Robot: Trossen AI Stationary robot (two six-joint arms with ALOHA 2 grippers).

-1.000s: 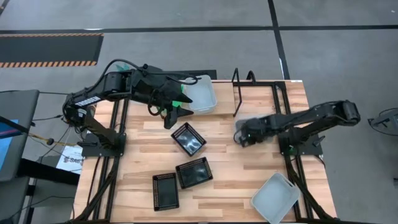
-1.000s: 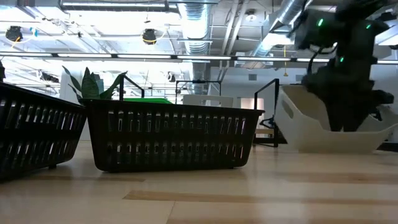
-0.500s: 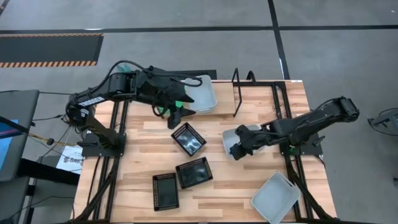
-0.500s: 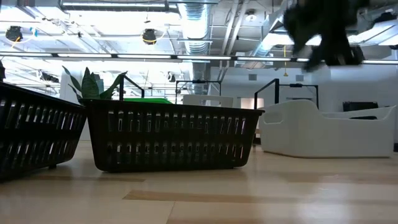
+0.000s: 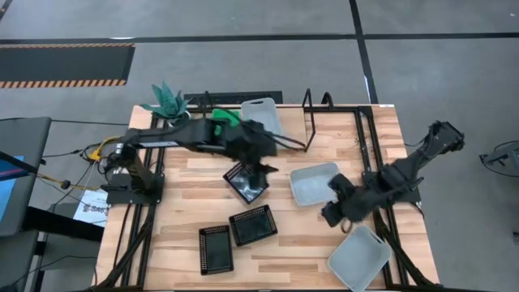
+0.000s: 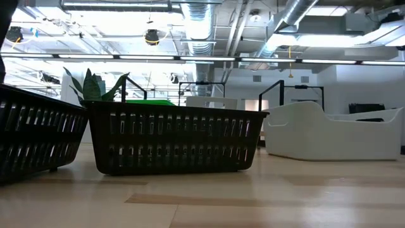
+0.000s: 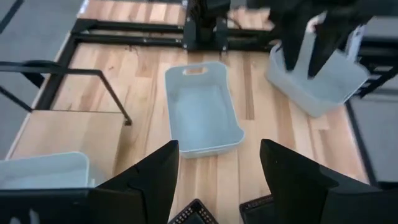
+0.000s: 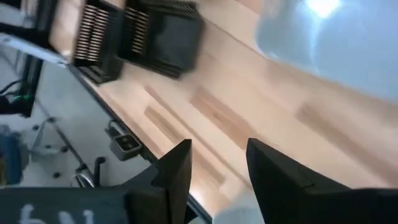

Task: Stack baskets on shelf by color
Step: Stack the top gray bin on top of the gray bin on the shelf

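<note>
My left gripper (image 5: 261, 165) hangs open over the black basket (image 5: 246, 180) at the table's middle. Two more black baskets (image 5: 253, 225) (image 5: 216, 247) rest flat nearer the near edge. My right gripper (image 5: 334, 212) is open between two white baskets: one (image 5: 315, 182) sits flat mid-table, the other (image 5: 361, 255) lies by the near right corner. A third white basket (image 5: 261, 113) sits at the far edge beside a green basket (image 5: 223, 118), which my left arm partly hides. The shelf's wire end loop (image 5: 318, 99) stands far right.
A green plant (image 5: 166, 99) stands on the table's far left corner. Black frame rails (image 5: 369, 142) run along the right side under my right arm. Bare wood lies at the near left (image 5: 162, 235) and between the black baskets and the near white basket (image 5: 304, 239).
My right gripper set the tilted white basket flat on the table's middle, let go, rose, and moved toward the near right. My left gripper swung from the far white basket toward the right and near side, ending over the middle black basket.
</note>
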